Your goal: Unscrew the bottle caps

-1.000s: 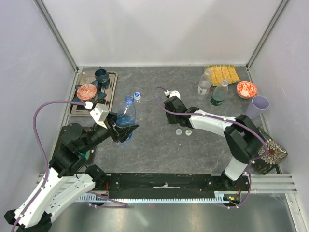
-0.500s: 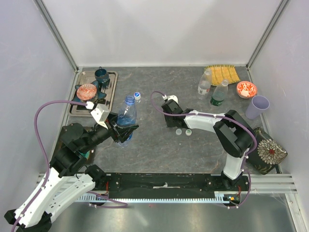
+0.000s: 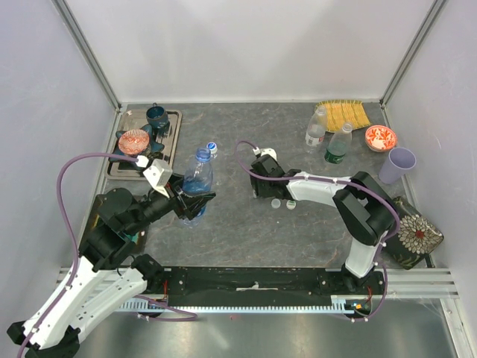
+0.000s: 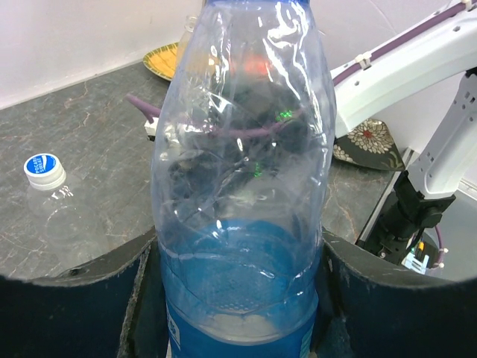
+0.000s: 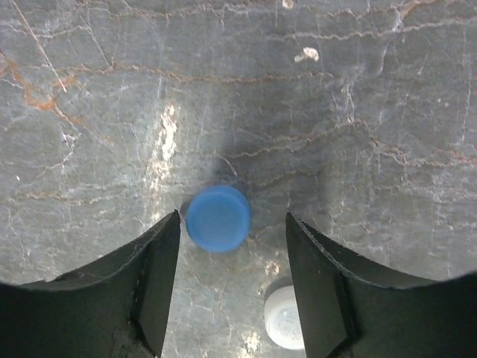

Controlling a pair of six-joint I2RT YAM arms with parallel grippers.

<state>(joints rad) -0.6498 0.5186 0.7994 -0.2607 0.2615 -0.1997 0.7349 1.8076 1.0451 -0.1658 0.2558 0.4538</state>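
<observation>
1. The blue-labelled bottle point(image 3: 197, 176) stands upright. The left gripper point(image 4: 237, 253) is clamped snugly on its lower body, one finger on each side.
2. To the right of that bottle, the right gripper point(image 5: 232, 220) hangs low over the table point(image 3: 238, 231). Its fingers are spread wide and hold nothing. A blue cap point(image 5: 218, 218) lies flat between them, just beside the left finger.
3. The cap looks set down, so the step in hand is probably to get clear of it. The gripper should rise straight up without closing or swinging. That avoids nudging this cap or the white cap point(image 5: 285, 319) next to it.
4. Just behind the held bottle stands the short bottle point(image 3: 212, 148), its cap on. It sits close, so approach it from above.
5. Far to the right and behind are the plain clear bottle point(image 3: 316, 130) and the green-labelled bottle point(image 3: 339, 145). Their tops are too small to tell whether they are capped.
6. A tray point(image 3: 173, 142) lies to the left and a lilac cup point(image 3: 397, 164) far to the right. Neither looks likely to get in the way.
</observation>
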